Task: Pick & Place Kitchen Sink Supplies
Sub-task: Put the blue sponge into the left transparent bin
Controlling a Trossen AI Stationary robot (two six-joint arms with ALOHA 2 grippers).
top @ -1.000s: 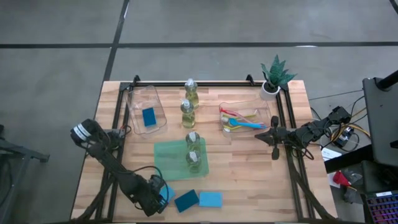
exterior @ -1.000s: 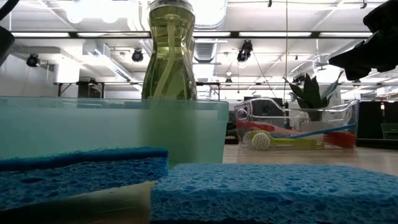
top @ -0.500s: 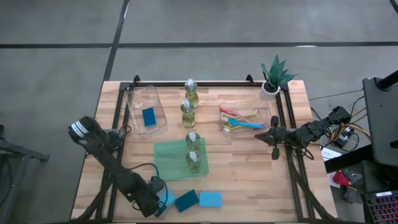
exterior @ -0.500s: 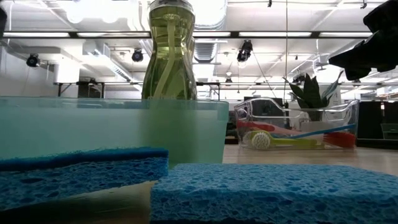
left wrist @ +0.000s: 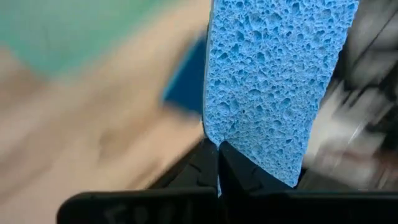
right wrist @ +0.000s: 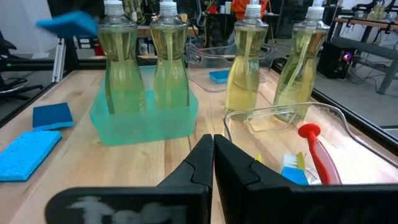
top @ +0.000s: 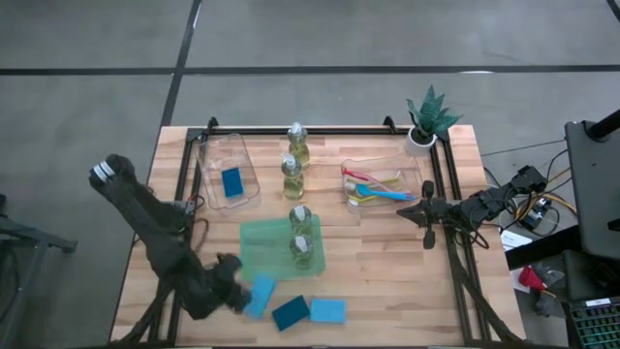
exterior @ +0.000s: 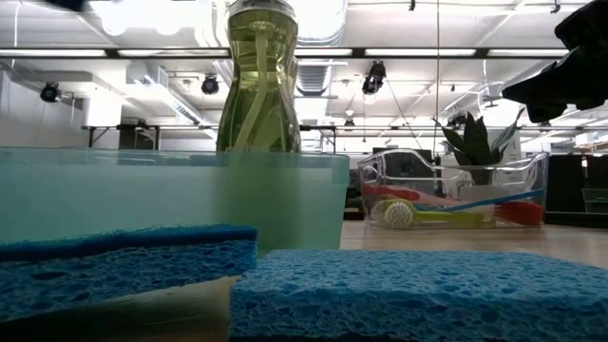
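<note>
Left gripper: clamped on 1 blue sponge, lifted just beside the green tray, likely for binning; right gripper waits, fingers together

two dark, near-black jointed arms. left arm with a pale grey band at its far joint and a thin black cable along the links. right arm slimmer, knobbly, with coloured wires at its base. matte black tapered fingers on a wide black bar.
</note>
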